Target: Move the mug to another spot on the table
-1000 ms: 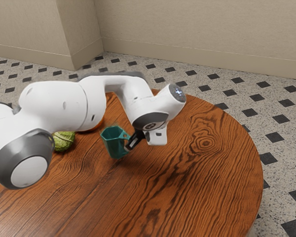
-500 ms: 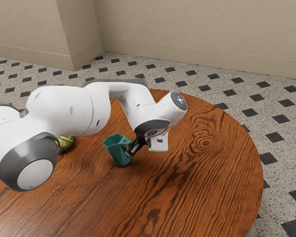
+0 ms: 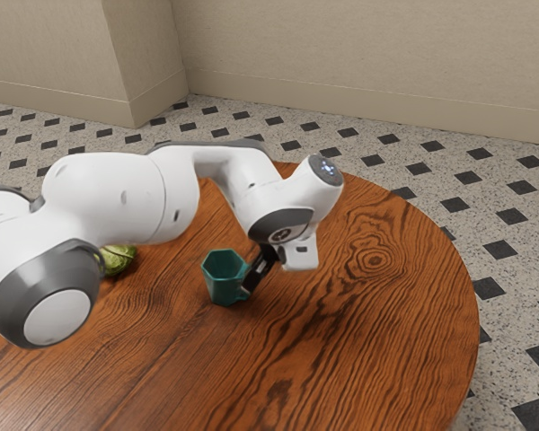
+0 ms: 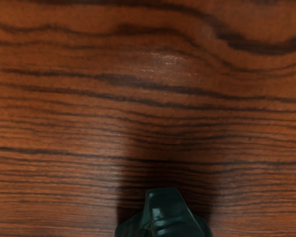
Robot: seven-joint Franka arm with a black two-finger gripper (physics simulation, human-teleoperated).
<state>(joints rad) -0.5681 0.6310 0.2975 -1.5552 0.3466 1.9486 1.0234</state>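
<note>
closed narrow on the mug [image 3: 223, 277]: gripper [image 3: 251, 285] with black fingers [image 3: 264, 262] drawn close together, pinching the teal mug from two sides at its 3 o'clock side in the exterior view, about where the handle sits.

upright, mouth up, angular rim showing. near the middle of the round wooden table [image 3: 368, 314], a little toward 10 o'clock from centre. base right down at the wood, with a dark shadow close beneath; cannot tell whether touching the top or just off it.

at 1 o'clock of the mug, just above it, the white hand housing. behind that, toward 10 o'clock, the white arm [image 3: 117, 202] reaching in from the exterior view's left, with a large grey-rimmed joint low at 8 o'clock.

at 9 o'clock of the mug, well apart from it, a small green leafy thing [image 3: 119, 259] lying on the table, partly hidden behind the arm.

from the wrist: dark teal mug [image 4: 163, 215], blurred, just under the hand, with a shadow spread on the wood around it. beyond it, table [image 4: 148, 74] grain in dark wavy bands.

around the table, speckled floor [image 3: 485, 180] with black diamond tiles. at 12 o'clock, beige wall [image 3: 386, 54].
</note>
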